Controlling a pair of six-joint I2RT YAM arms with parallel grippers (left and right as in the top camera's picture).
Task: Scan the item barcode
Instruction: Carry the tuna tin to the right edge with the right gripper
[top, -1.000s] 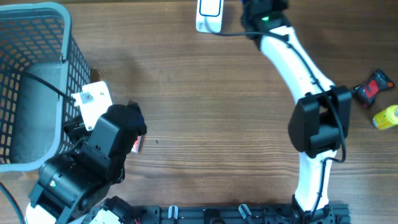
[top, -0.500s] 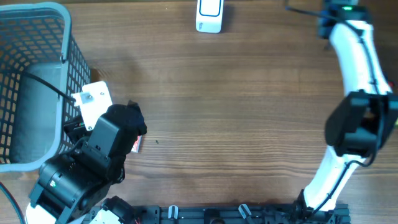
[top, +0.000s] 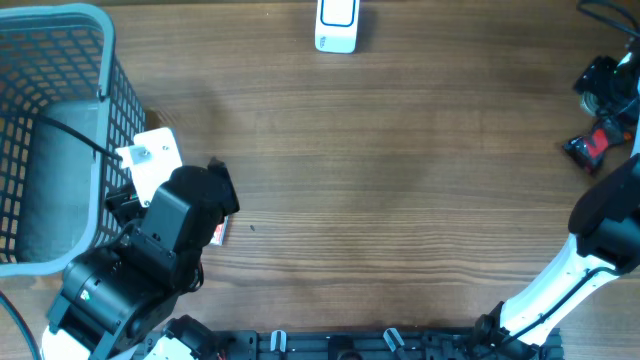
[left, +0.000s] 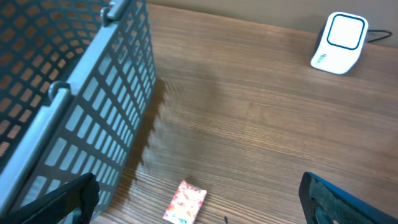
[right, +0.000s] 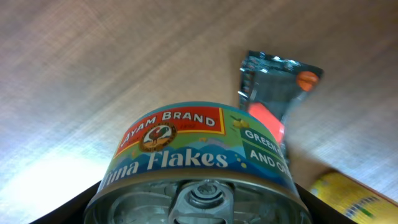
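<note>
The item is a tin of Ayam Brand tuna flakes (right: 199, 155), with my right gripper (right: 199, 208) shut on it; the pull-tab lid faces the camera and no barcode shows. In the overhead view that gripper (top: 600, 82) is at the table's far right edge, well away from the white barcode scanner (top: 337, 25) at the top centre. My left gripper (left: 200, 204) stands wide open and holds nothing. It hangs high above the table, near a small red packet (left: 185, 202) lying on the wood. The scanner (left: 339, 42) also shows at the left wrist view's upper right.
A grey plastic basket (top: 60, 100) fills the left side, close beside the left arm. Under the held tin lie a dark foil packet with red print (right: 273, 93) and a yellow item (right: 354, 193). The foil packet (top: 592, 145) sits at the right edge.
My right arm has swung from beside the scanner at the top centre out to the far right edge, carrying the tin. The left arm has not moved.
</note>
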